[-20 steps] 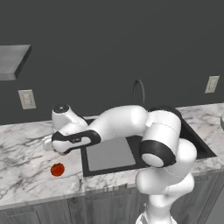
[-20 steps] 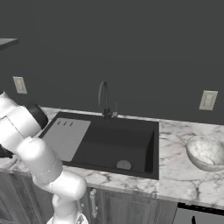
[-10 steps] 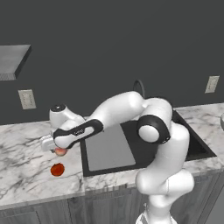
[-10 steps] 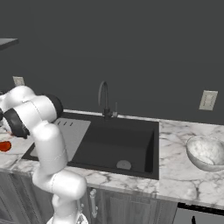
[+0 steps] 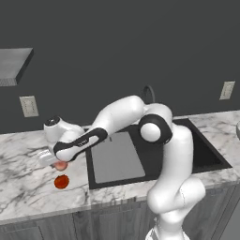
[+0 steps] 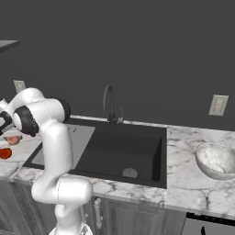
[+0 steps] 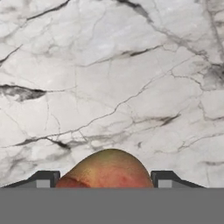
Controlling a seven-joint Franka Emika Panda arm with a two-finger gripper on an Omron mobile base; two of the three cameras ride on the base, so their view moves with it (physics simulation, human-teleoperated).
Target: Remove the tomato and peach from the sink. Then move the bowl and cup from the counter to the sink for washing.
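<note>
counter (image 7: 131, 65): polished white marble, grey veins
sink (image 6: 114, 147): matt black
peach (image 7: 107, 170): smooth, soft sheen
bowl (image 6: 215, 160): speckled, ceramic-looking
arm (image 5: 122, 117): glossy white plastic

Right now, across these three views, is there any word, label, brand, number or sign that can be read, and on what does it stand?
No readable text in any view.
White wall outlet plates: blank.
White marble counter with grey veins: veining, no print.
Black rectangular sink and black gooseneck faucet: no brand mark visible.
Pale speckled bowl, pinkish peach, deep red tomato: unmarked.
</note>
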